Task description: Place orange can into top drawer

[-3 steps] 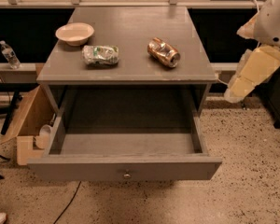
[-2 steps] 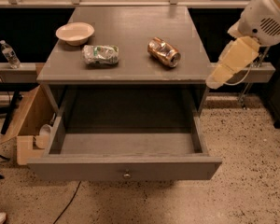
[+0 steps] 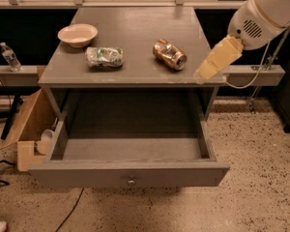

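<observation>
Can (image 3: pixel 169 54): lies on its side on the worktop (image 3: pixel 135 28), right of centre, silver top towards the front-right corner. Copper sides dented. Clear of the front edge, with bare surface on every side.
Drawer (image 3: pixel 130 174): pulled fully out from under the worktop's front edge, floor bare. Front panel level, knob (image 3: pixel 131 181) at its middle.
Gripper (image 3: pixel 213 59): pale yellow, over the worktop's front-right corner, angled down and left. Just right of the can and apart from it, nothing held. Whether the grip is released or clenched: cannot tell.
Arm (image 3: pixel 266 11): white housing above and right of the worktop, outside its right edge.
Green can (image 3: pixel 104 57): crushed, on its side, left of centre on the worktop, a little nearer the front edge than the bowl (image 3: pixel 78 35).
Bowl: upright, near the worktop's left edge, just behind the green can.
Open room on the worktop: a wide bare strip between the green can and the can; back half bare.
Open room at the front: a narrow bare band along the worktop's front edge, then the open drawer directly beneath it.
Box (image 3: pixel 26 124): cardboard, on the floor left of the worktop, beside the drawer's left wall.
Bottle (image 3: pixel 9 57): upright on a ledge well left of the worktop.
</observation>
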Tool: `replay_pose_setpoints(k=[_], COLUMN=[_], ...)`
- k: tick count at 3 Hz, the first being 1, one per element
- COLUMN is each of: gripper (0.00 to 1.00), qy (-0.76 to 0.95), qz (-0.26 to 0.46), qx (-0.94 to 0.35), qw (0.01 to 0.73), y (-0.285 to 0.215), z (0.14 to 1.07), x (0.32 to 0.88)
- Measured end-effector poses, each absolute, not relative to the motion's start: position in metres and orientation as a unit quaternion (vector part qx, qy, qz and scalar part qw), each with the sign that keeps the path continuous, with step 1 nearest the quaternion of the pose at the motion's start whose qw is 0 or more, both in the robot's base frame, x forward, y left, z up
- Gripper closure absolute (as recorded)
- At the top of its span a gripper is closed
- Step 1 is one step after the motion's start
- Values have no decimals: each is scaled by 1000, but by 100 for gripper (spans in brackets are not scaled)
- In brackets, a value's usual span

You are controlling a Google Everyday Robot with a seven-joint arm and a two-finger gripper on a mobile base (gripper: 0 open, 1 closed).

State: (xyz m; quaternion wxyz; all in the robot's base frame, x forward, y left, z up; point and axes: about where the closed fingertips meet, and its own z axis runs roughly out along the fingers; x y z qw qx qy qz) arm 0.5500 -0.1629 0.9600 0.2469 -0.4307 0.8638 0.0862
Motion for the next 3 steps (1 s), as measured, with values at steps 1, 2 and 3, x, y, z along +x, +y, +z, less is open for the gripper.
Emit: replay_pose_setpoints(k=[1, 2, 3], gripper=[0, 0, 0], qy=[864, 861, 861], qz=[86, 79, 70], qx=[-431, -427, -409], qw=[247, 266, 293], y=[-163, -150, -144], z=[960, 949, 936], x=[550, 588, 630])
